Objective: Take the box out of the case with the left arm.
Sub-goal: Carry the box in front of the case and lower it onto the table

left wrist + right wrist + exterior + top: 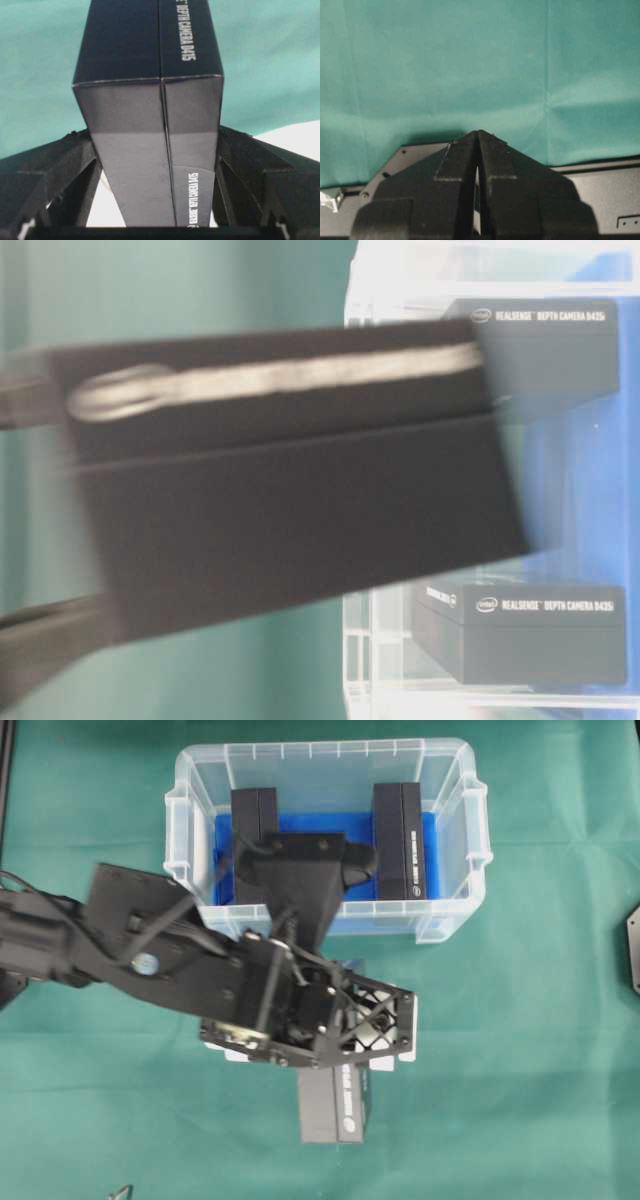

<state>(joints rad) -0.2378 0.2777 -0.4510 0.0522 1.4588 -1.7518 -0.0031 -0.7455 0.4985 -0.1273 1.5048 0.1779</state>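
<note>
My left gripper [155,145] is shut on a black box [150,100], its fingers [75,160] pressed against the box's two long sides. From overhead, the box [332,1105] sticks out from under the lattice-framed left gripper [335,1065], over the green cloth in front of the case [320,755]. In the table-level view the held box [290,480] fills the picture, blurred, just left of the case [360,640]. My right gripper [478,134] is shut with nothing in it, high over the cloth.
Two more black boxes stand in the case on its blue lining, one at the left [253,815] partly hidden by the arm, one at the right [400,840]. A black plate [633,950] lies at the right table edge. Green cloth surrounds the case.
</note>
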